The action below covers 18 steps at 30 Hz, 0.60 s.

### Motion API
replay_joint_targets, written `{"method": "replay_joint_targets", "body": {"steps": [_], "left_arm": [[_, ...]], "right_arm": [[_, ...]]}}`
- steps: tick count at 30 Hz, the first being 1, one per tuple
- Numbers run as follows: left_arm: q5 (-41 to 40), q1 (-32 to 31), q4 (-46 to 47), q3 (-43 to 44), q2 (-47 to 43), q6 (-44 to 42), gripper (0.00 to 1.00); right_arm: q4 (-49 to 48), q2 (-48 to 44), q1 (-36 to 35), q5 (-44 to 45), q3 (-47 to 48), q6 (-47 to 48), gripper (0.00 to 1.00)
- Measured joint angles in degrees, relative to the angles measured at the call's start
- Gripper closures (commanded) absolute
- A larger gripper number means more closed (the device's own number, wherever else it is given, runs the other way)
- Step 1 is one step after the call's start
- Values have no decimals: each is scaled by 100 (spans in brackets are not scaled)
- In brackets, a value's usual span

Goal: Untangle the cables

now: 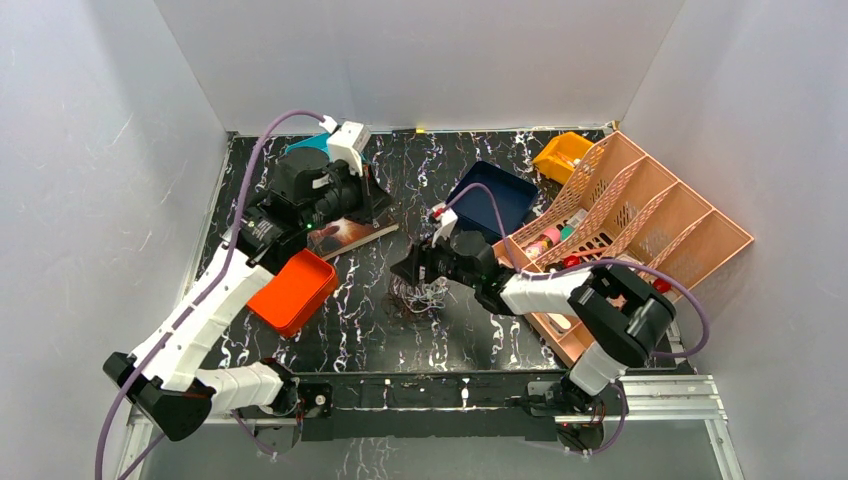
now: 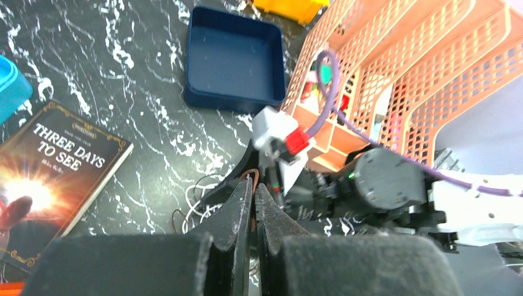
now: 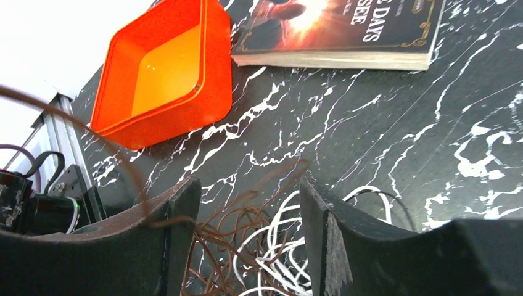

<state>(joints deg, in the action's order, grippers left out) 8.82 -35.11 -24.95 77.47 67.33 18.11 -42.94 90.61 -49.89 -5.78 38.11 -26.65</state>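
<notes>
Cables lie tangled mid-counter, just under the right gripper. Left wrist view: left gripper is clenched, its 2 fingers pressed together. Right wrist view: right gripper is released, jaws apart, straddling the cables' brown and white loops, with an orange bin beyond.

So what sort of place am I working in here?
Probably a robotics lab test cell: plain white wall panels box in a black marble-patterned tabletop, a silver aluminium rail edges it, and props like an orange plastic bin lie staged.
</notes>
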Motion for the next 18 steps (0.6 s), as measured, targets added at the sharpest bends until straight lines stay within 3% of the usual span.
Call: {"method": "replay_joint_targets", "body": {"steps": [18], "left_arm": [[-380, 0, -356, 1762, 2, -144, 100]], "right_arm": [[-323, 664, -302, -212, -160, -181, 42]]}}
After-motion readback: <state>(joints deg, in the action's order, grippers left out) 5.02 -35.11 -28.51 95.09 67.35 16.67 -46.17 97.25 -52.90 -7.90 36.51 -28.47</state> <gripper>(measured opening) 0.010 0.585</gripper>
